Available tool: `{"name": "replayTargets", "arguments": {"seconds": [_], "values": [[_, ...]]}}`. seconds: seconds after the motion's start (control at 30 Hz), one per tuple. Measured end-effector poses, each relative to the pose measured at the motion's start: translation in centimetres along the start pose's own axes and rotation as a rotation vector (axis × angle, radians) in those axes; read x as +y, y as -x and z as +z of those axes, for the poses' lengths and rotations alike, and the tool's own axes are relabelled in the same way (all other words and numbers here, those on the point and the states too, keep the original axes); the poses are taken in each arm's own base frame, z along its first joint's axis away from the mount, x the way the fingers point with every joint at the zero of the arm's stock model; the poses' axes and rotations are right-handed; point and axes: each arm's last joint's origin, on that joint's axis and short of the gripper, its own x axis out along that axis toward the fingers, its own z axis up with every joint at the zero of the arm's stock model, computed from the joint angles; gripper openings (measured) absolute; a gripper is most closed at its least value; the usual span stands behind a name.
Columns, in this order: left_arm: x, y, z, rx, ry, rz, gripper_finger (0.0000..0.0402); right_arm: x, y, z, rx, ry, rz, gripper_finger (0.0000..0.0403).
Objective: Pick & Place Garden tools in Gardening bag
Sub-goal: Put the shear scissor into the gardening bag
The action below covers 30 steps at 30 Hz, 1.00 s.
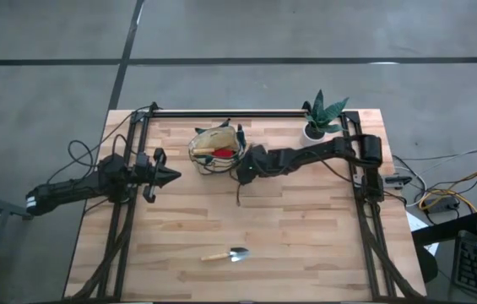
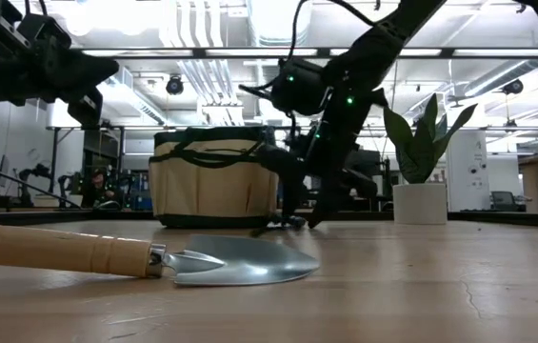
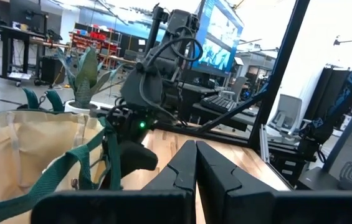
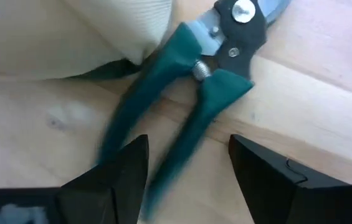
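Note:
Pruning shears [image 4: 216, 74] with dark green handles lie flat on the table, right beside the tan gardening bag [image 1: 214, 147], which has a red piece inside. My right gripper [image 4: 188, 143] slants down over the shears, open, one finger on each side of one handle, not touching them. It also shows in the high view as my right gripper [image 1: 241, 175]. A wooden-handled trowel [image 1: 225, 254] lies near the table's front edge. My left gripper [image 1: 173, 177] hovers left of the bag, shut and holding nothing.
A green plant in a white pot [image 1: 320, 121] stands at the far right corner. The bag's dark green loop handles [image 3: 70, 165] stick up on the side away from my left gripper. Bare wood lies between the bag and the trowel [image 2: 202, 259].

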Motion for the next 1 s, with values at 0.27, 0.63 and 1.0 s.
{"name": "replayTargets", "arguments": {"seconds": [0.27, 0.63, 1.0], "values": [[0.0, 0.0, 0.0, 0.006, 0.002, 0.001, 0.001, 0.4, -0.4, 0.0, 0.045, 0.093, -0.017, 0.0195], [0.0, 0.0, -0.1, 0.008, 0.002, 0.002, 0.001, 0.4, -0.3, 0.0, 0.092, 0.142, 0.024, 0.0052], [0.0, 0.0, -0.1, 0.01, 0.003, 0.002, 0.001, 0.1, 1.7, -0.3, 0.232, 0.205, 0.067, 0.0041]]}}
